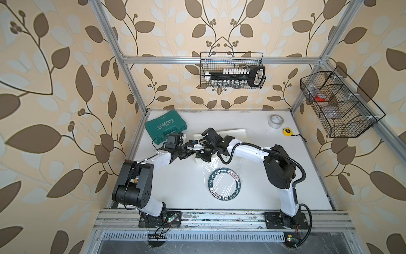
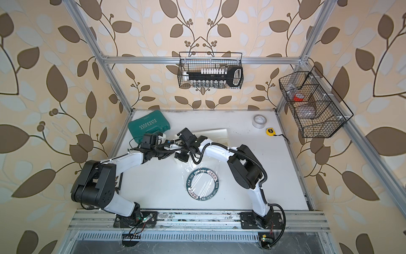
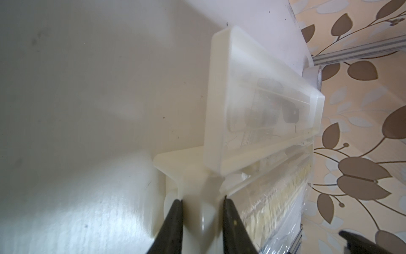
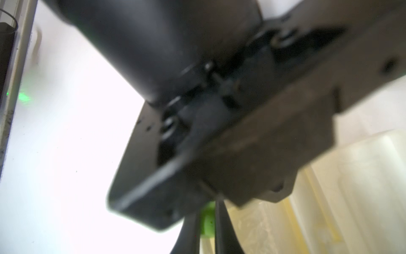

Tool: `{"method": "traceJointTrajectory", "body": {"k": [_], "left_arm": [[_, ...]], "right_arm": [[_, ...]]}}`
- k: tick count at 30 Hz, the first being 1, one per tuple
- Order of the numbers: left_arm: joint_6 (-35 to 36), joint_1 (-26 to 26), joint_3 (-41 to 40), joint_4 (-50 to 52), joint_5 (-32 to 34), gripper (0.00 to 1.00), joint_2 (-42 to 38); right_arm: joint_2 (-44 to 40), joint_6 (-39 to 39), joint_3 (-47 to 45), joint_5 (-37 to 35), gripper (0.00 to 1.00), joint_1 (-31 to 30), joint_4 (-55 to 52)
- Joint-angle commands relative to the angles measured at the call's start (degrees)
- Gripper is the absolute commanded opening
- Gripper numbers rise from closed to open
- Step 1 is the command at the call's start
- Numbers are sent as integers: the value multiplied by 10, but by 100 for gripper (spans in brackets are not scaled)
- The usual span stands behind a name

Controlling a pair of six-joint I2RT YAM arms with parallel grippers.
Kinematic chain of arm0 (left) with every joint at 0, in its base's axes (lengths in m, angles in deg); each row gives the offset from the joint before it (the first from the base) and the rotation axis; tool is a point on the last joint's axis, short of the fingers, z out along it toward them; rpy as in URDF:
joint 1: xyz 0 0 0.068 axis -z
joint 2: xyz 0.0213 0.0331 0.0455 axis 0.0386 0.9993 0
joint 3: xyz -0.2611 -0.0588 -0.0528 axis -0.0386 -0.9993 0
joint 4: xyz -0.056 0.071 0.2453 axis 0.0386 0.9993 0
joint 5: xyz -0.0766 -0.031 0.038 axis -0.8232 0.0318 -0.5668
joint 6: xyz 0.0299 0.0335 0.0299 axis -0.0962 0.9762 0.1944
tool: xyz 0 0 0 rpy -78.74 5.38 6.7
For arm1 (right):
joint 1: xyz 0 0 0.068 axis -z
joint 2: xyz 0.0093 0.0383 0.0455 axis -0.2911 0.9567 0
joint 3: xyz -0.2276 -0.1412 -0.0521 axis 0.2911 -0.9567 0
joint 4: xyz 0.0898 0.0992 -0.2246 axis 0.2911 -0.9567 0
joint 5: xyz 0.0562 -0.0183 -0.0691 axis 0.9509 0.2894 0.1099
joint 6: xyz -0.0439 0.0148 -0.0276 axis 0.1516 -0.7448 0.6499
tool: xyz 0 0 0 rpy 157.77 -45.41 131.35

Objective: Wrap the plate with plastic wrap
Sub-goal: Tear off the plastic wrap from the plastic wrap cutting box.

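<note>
Plastic wrap is draping plate; at plate's twelve o'clock, left gripper is clamping box, right gripper pinching green tab; box slipping could tear film raggedly.

Two robot arms stand at the table's near edge: the left arm and the right arm. Each carries one gripper (so two in all: the left gripper and the right gripper).

On the table:
- one plate
- one sheet of plastic wrap
- one dispenser box with one green tab
- one green tool case
- one grey tape roll
- one yellow tape measure

Two wire baskets hang on the frame. The back basket holds one socket rack. The side basket holds one red roll; its other contents are too unclear to count.
</note>
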Motion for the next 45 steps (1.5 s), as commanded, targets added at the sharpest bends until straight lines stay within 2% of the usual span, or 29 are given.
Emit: {"method": "traceJointTrajectory", "body": {"k": [1, 5, 9, 16, 19, 23, 31, 34, 38, 45], "left_arm": [[24, -20, -23, 135, 141, 0, 37], [30, -22, -12, 143, 150, 0, 44], [19, -17, 5, 110, 87, 3, 47], [5, 27, 88, 111, 9, 24, 38], [10, 27, 77, 137, 5, 30, 14], [-1, 27, 38, 122, -6, 43, -26], [-12, 33, 31, 82, -24, 47, 6], [-23, 34, 30, 71, -31, 51, -10], [-17, 33, 53, 85, -24, 54, -16], [-28, 34, 83, 62, -48, 57, 25]], "right_arm": [[-36, 27, -33, -50, 0, 40, -85], [-46, 47, -44, -54, 0, 58, -106], [-38, 52, -30, -38, 0, 56, -112], [-11, 34, 1, -18, 0, 39, -81], [-13, 34, 3, -12, 0, 39, -74], [-12, 33, 0, -1, 0, 39, -62], [-8, 22, -6, 13, 0, 38, -52], [-11, 6, -10, 12, 0, 39, -37], [-29, -16, -13, 44, 3, 42, -14], [-24, 2, -10, 29, 1, 41, -26]]}}
